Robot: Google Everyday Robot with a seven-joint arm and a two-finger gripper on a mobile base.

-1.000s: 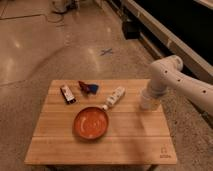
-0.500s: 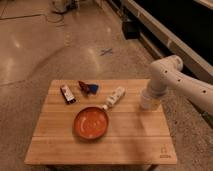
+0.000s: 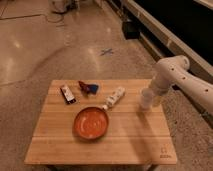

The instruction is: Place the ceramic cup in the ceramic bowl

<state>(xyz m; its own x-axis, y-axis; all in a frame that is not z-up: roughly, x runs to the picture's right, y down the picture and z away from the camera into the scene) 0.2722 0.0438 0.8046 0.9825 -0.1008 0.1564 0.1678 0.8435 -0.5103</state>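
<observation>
Five objects are sitting on the wooden bench (image 3: 131,146). The ceramic bowl (image 3: 91,123) is resting near the centre, slightly toward the front edge. The ceramic cup (image 3: 145,103) is standing near the right edge, well apart from the bowl. The gripper (image 3: 148,95) is hanging right at the cup, its arm (image 3: 186,84) reaching in over the right edge; jaw state cannot be told. A white bottle (image 3: 115,97) is lying slantwise between bowl and cup. A dark bar (image 3: 67,94) and a red-blue packet (image 3: 88,87) are lying toward the back-left corner.
</observation>
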